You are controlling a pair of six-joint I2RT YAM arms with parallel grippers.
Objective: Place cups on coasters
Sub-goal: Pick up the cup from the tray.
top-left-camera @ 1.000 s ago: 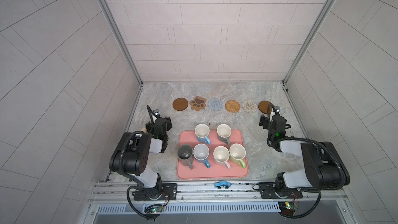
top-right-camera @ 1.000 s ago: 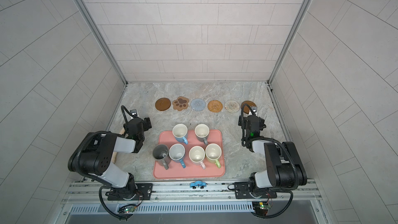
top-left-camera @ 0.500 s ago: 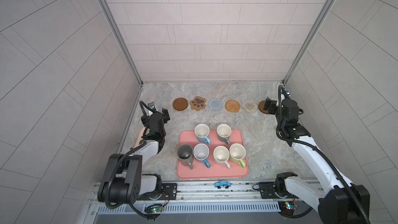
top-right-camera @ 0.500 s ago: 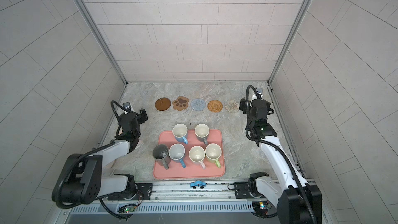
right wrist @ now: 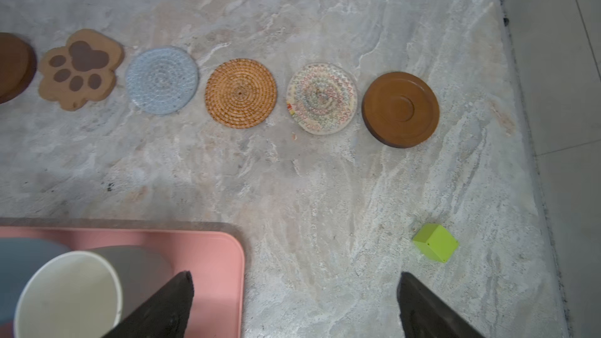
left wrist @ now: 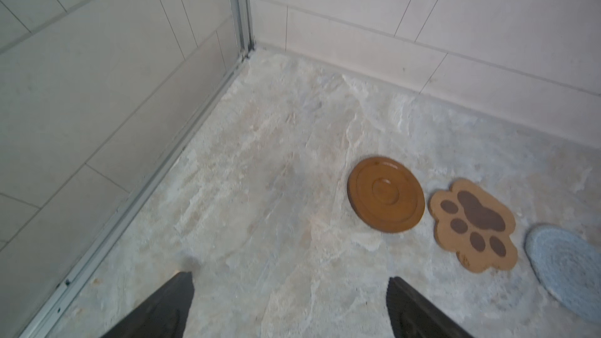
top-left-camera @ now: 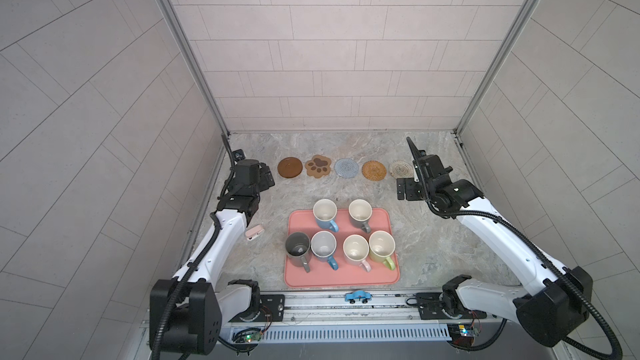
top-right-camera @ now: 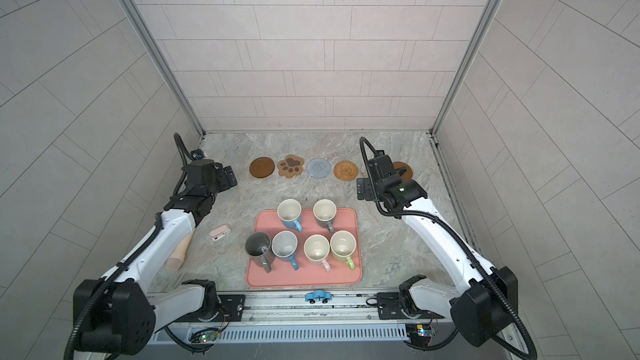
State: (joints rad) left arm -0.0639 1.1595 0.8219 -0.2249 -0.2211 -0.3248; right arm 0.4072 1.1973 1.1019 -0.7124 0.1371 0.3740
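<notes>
Several cups stand on the pink tray (top-left-camera: 341, 277): a blue cup (top-left-camera: 325, 214), a grey-brown cup (top-left-camera: 360, 214), a dark grey cup (top-left-camera: 298, 249), another blue, a pale pink and a green one (top-left-camera: 382, 249). The coasters lie bare in a row at the back: brown disc (top-left-camera: 290, 167), paw print (top-left-camera: 318, 165), blue-grey knit (top-left-camera: 346, 168), rattan (top-left-camera: 374, 170), patterned (right wrist: 322, 98), second brown disc (right wrist: 400, 109). My left gripper (top-left-camera: 266, 176) (left wrist: 290, 277) hangs open and empty left of the row. My right gripper (top-left-camera: 408, 188) (right wrist: 296, 274) is open and empty beside the tray's far right corner.
A small pink device (top-left-camera: 254, 232) lies left of the tray, and a beige tube (top-right-camera: 180, 254) lies under the left arm. A green cube (right wrist: 435, 247) sits near the right wall. A blue toy car (top-left-camera: 357, 295) rests on the front rail. Tiled walls close three sides.
Both arms have unfolded from a low tucked pose and stretched out over the table, and the grippers have lifted. The cups and coasters have not moved.
</notes>
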